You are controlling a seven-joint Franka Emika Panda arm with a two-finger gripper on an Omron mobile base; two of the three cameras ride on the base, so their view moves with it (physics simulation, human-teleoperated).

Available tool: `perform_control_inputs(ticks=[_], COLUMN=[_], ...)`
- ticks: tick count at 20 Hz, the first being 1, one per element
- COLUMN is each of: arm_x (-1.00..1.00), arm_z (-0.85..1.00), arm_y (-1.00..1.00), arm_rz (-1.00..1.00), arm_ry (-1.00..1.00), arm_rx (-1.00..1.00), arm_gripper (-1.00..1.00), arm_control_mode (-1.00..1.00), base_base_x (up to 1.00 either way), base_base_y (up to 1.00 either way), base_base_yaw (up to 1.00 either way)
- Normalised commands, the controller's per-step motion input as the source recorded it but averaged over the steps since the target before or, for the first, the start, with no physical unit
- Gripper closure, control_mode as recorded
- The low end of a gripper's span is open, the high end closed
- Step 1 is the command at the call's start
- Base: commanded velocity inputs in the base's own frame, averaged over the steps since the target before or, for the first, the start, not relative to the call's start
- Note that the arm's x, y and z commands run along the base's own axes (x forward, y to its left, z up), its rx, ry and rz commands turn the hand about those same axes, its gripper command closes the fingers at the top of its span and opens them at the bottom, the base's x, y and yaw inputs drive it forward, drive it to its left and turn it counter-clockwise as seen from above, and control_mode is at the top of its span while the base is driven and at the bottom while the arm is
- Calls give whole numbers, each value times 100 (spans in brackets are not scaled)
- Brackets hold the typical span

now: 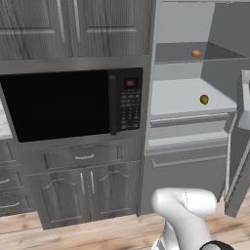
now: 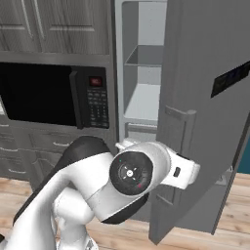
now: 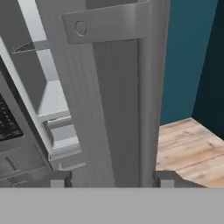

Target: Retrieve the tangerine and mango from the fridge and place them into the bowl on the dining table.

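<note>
Astride fridge (image 3: pixel 118 109) door, pincer (image 3: pixel 109 180) parted.

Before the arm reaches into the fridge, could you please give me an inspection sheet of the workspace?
Surface: pale fridge shelves, two levels visible; wooden floor below.
Job's things: fridge door swung open; tangerine on the upper shelf; mango on the lower shelf, near its front edge.
Clutter: nothing seen on the shelves besides the two fruits.
Hand: hand open, its tips straddling the edge of the door, holding nothing.
Cables: nothing seen.
Surroundings: black microwave left of the fridge, grey cabinets above and below it, teal wall beyond the door.
</note>
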Motion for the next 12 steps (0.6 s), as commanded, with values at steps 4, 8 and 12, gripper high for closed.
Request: perform_control_inputs(ticks=[4, 8, 12], arm_x=[-86, -10, 29], arm_z=[44, 34, 43], arm_y=[64, 93, 99], arm_rz=[-9, -3, 0], arm_ry=[-6, 0, 4], arm_rx=[-13, -19, -23], arm_gripper=[-100, -100, -100], arm_control_mode=[-100, -100, -100], base_base_x=[0, 0, 0], base_base_y=[0, 0, 0], base_base_yaw=[0, 0, 0])
